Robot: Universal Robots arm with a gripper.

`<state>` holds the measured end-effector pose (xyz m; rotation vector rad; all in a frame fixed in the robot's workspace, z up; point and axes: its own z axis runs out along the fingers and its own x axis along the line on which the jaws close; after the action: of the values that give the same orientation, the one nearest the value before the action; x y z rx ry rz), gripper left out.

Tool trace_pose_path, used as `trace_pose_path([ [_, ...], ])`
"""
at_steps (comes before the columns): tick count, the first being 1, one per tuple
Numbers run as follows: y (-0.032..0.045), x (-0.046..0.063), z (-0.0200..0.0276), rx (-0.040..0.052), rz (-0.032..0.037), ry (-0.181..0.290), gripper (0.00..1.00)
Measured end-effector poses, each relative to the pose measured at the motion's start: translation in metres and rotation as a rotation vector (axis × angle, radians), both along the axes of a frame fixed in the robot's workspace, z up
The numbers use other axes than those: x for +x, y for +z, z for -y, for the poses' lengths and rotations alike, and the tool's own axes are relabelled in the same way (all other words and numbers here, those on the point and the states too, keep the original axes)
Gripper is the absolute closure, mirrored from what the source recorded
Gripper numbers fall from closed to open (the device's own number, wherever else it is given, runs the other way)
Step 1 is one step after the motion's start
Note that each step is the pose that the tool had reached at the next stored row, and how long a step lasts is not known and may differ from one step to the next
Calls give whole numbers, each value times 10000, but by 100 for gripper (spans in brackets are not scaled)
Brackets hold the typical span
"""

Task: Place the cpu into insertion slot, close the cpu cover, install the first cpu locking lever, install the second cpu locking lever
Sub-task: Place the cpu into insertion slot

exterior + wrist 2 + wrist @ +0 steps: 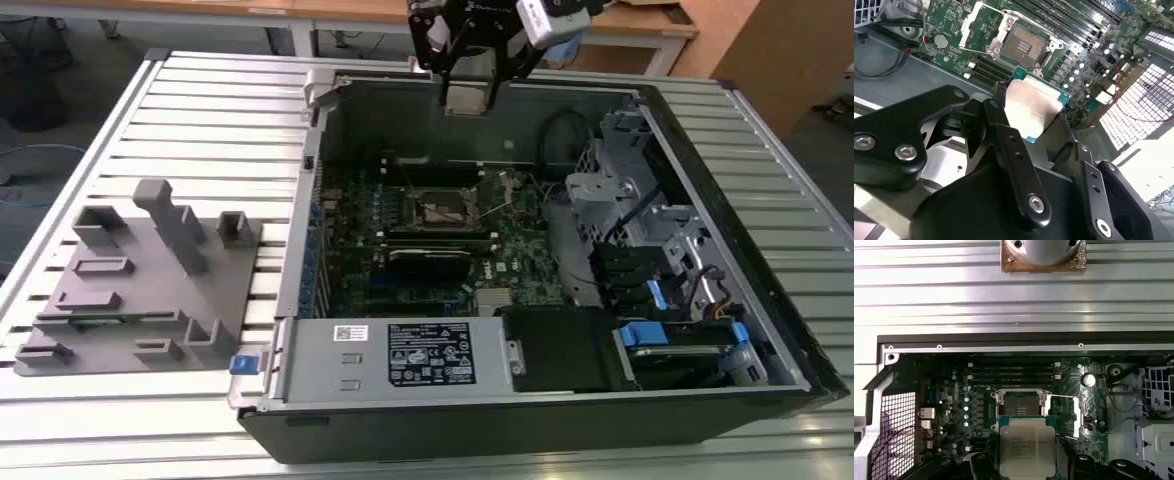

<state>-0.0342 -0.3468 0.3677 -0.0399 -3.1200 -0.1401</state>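
Clamped on the square silver-topped cpu (1027, 447) over the grey computer case (374, 110)'s edge, the black gripper (466, 98) may seat it crooked in the black square insertion slot (1019, 403).

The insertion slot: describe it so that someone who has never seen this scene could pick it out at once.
In the exterior view, find the open computer case, then the green circuit board inside. The insertion slot sits near its middle: a small square socket with a silvery rim, unlike the long narrow black slots beside it.
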Motion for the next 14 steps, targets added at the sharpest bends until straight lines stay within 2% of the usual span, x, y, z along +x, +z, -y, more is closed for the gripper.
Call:
trace_pose_path([
  [14,-22,0,0,-1,-1,0,46],
])
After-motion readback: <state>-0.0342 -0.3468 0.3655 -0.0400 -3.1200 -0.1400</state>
